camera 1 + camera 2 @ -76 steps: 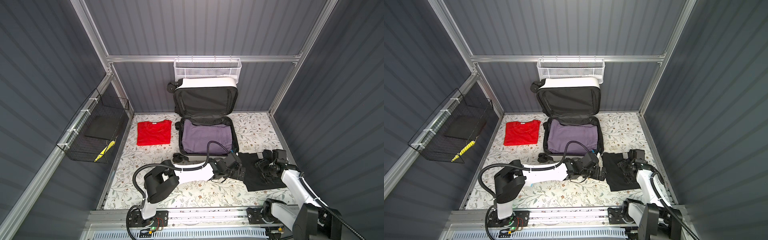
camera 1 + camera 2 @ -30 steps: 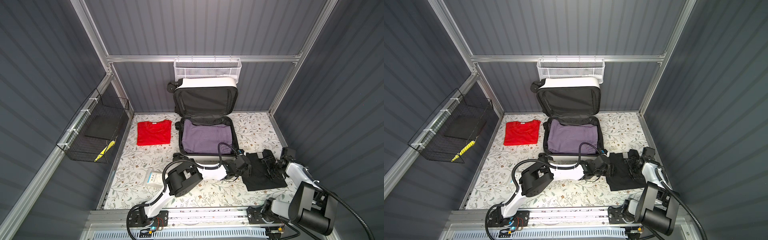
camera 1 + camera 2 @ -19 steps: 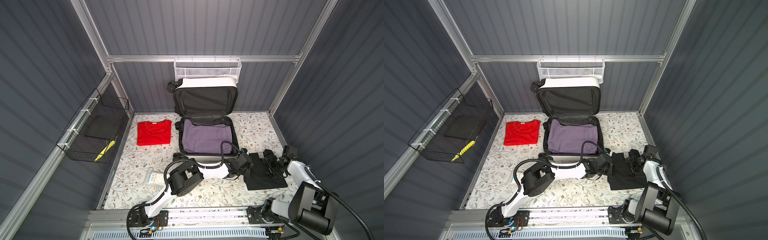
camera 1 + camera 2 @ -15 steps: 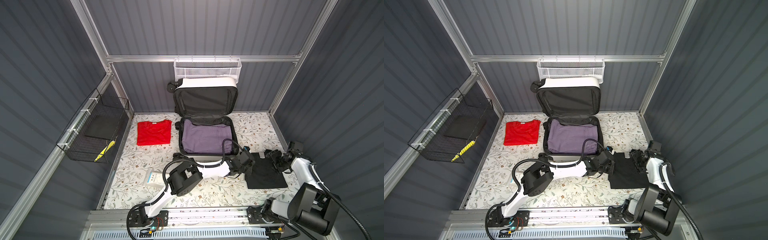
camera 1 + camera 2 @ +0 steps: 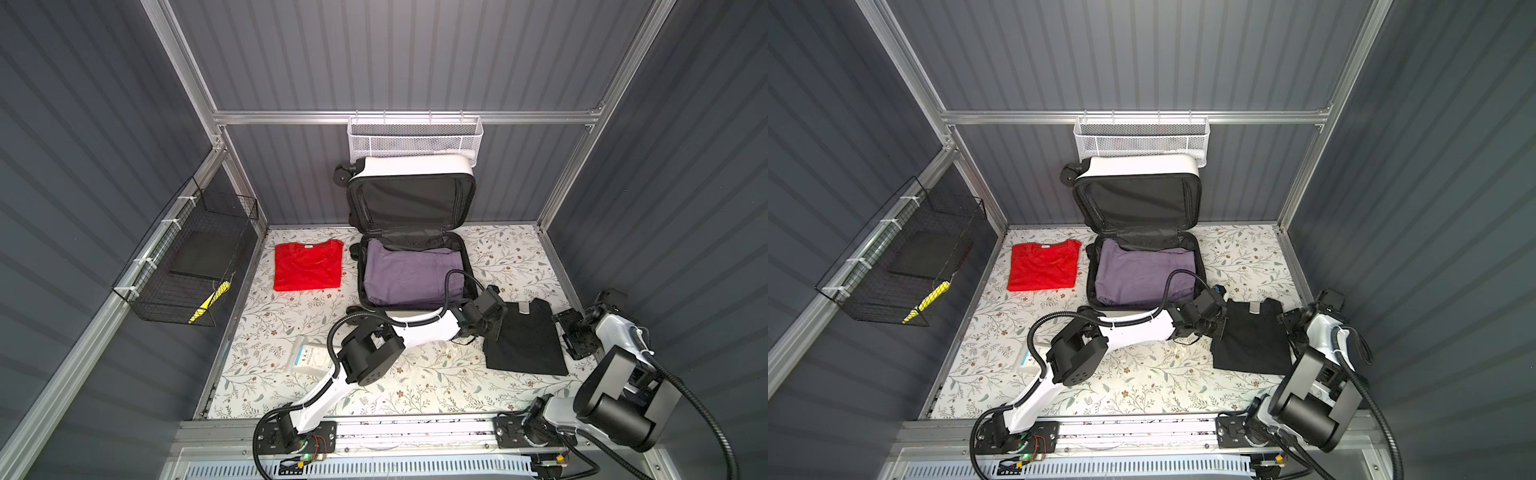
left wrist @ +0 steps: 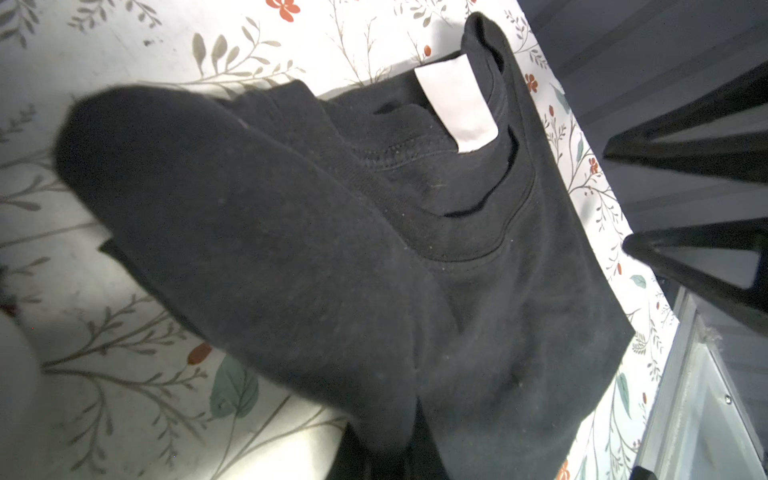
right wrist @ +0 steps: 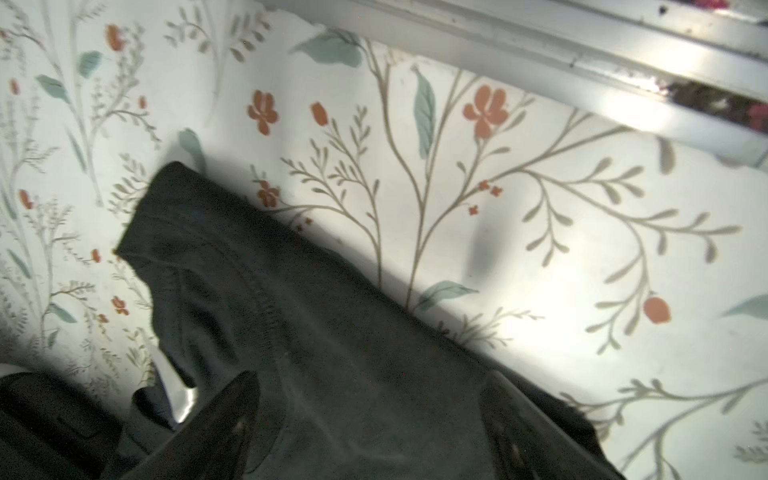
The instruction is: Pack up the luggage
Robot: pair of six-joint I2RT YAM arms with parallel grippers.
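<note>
The luggage (image 5: 411,164) (image 5: 1138,164) stands open at the back of the table, lid upright, with a folded purple garment (image 5: 411,272) (image 5: 1142,270) in its lower half. To the right in front of it lies a black shirt (image 5: 525,338) (image 5: 1252,336) (image 6: 374,249) (image 7: 353,353). My left gripper (image 5: 492,328) (image 5: 1219,324) (image 6: 382,461) is shut on the shirt's left edge, where the cloth bunches upward. At the shirt's right edge, my right gripper (image 5: 571,332) (image 5: 1293,328) (image 7: 374,428) is open, its fingers (image 7: 224,424) spread wide with cloth lying between them.
A folded red shirt (image 5: 307,266) lies left of the luggage. A white packet (image 5: 309,355) sits near the left arm's elbow. A black wire basket (image 5: 187,266) hangs on the left wall, a white mesh basket (image 5: 415,139) on the back rail. The metal frame rail (image 7: 582,83) runs close to the right gripper.
My left gripper has shut on the black shirt's left edge and raised the cloth a little. My right gripper slid outward to the shirt's right edge and opened wider.
</note>
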